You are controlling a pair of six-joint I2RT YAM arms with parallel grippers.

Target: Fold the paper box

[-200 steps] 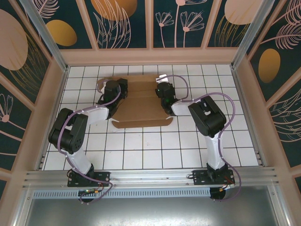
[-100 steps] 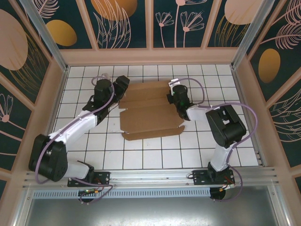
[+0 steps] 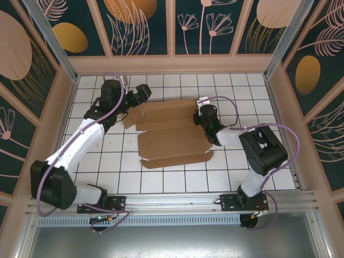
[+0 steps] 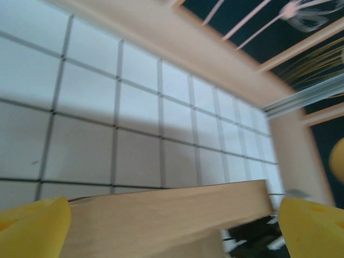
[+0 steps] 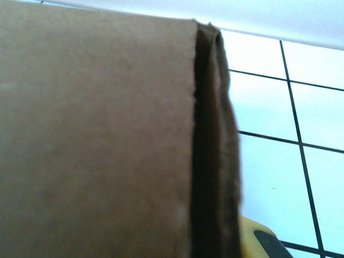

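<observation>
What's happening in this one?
Two robot arms are working on a cardboard box that lies mostly flat on the white tiled table. The right gripper is shut on its right edge. The left gripper is open well above the far-left corner, without gripping it.

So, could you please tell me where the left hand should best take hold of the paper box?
Probably its far-left edge, coming from the left: the paper box lies mostly flat, so only an edge can be pinched, and that edge sits below the open left hand.
</observation>
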